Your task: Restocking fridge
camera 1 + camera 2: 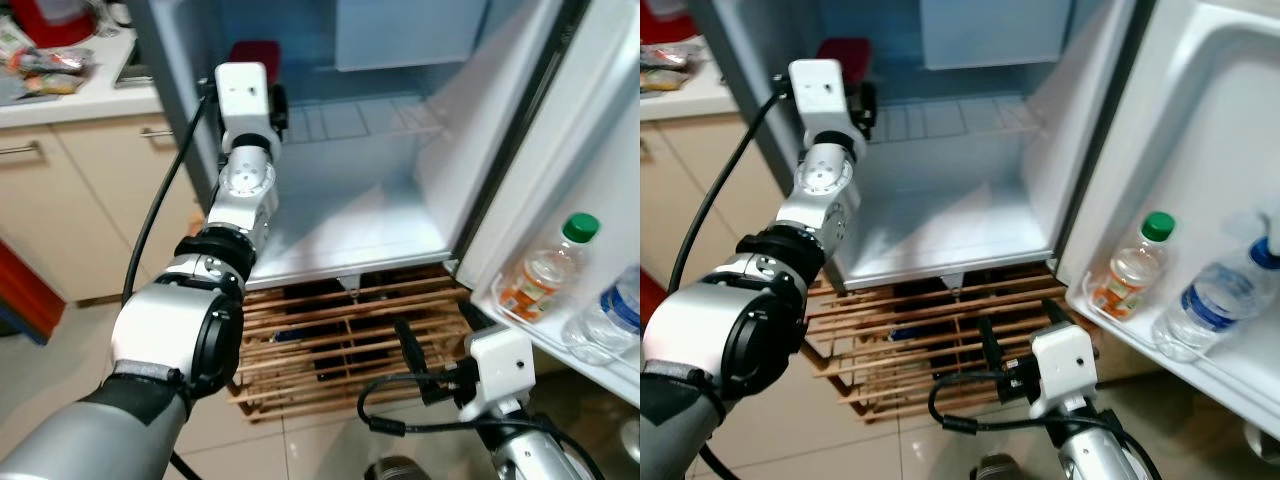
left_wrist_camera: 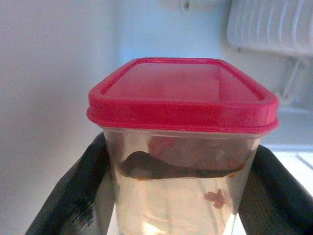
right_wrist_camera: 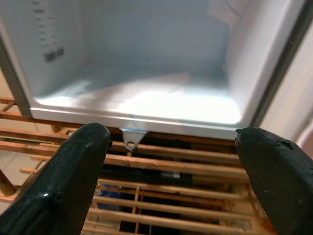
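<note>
Far inside the fridge (image 1: 430, 200), left gripper (image 2: 181, 196) is gripping the upright red-lidded container (image 2: 182, 142) between its fingers; right gripper (image 3: 176, 161) is hanging open, nearer, below.

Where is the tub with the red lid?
The tub is in the left claw, held up inside the open fridge near its left wall.

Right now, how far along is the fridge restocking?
Done: two bottles stand in the door shelf. In hand: the left gripper holds a red-lidded container inside the fridge, not yet set down. The right gripper is open, holding nothing, low by the wooden rack.
</note>
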Tool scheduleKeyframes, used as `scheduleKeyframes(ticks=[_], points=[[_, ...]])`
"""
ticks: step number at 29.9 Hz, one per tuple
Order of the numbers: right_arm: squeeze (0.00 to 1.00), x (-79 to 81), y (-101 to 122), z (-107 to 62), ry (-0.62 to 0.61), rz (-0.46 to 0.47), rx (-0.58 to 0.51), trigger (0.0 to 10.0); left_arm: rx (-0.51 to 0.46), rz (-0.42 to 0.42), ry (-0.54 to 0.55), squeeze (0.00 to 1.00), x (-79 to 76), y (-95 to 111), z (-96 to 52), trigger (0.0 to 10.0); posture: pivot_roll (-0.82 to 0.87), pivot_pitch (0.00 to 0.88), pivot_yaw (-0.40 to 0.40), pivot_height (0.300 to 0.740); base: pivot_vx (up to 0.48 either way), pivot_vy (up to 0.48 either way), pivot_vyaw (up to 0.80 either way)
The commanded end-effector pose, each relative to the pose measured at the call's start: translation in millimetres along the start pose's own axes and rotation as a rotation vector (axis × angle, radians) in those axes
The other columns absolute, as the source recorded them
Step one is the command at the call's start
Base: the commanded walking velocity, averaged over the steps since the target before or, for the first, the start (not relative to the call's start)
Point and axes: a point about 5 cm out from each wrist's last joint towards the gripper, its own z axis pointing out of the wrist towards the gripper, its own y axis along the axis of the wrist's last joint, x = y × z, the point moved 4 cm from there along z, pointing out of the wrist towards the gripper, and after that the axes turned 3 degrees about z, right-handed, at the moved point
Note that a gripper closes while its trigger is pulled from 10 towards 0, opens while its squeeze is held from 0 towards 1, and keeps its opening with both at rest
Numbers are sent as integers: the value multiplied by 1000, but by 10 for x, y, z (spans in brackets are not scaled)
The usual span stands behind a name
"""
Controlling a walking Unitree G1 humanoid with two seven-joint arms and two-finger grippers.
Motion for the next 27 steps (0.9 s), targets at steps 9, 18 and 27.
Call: scheduleKeyframes(ticks=[9,18,27], points=[[0,-28,104,-122,-24,-28,6,10000,5,-35,91,1000,185,210,120,10000,-532,97,94,740,0,0,0],[0,-5,79,-96,-31,-17,16,10000,-32,-6,52,1000,8,327,118,10000,-508,89,96,740,0,0,0],[0,6,53,-53,-20,-13,19,10000,-99,27,-20,1000,-227,349,40,10000,-458,82,95,740,0,0,0]])
